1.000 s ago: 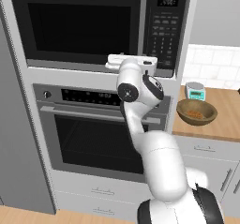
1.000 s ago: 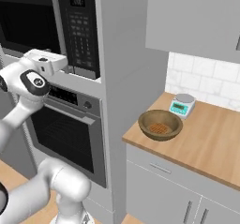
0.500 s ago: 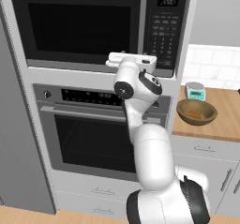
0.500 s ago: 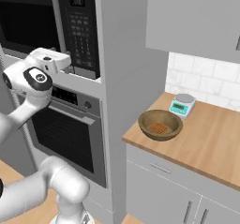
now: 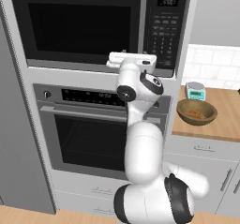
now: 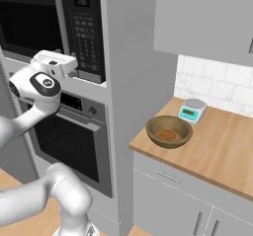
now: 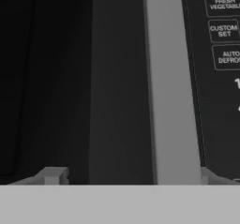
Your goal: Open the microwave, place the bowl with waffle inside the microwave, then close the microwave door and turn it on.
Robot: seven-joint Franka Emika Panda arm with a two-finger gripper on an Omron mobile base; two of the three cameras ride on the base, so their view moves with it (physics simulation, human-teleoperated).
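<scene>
With hand [image 7: 127, 176] close, microwave door [image 5: 79, 24] handle [image 7: 171, 87] runs vertical.

Black microwave [image 5: 93, 26] with grey handle [image 7: 171, 87], brown bowl with waffle [image 6: 169, 131], teal-and-white scale [image 6: 192, 110], pale wooden counter [image 6: 222, 146]

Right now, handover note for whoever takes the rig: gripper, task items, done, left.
Gripper: open, fingertips either side of the handle of the microwave door, near its lower end; no grip yet.
Microwave: door shut.
Bowl with waffle: on the wooden counter right of the oven, in front of the scale, untouched.
Done: approach to handle.
Left: close on handle, pull door open, load bowl, shut door, start.
</scene>
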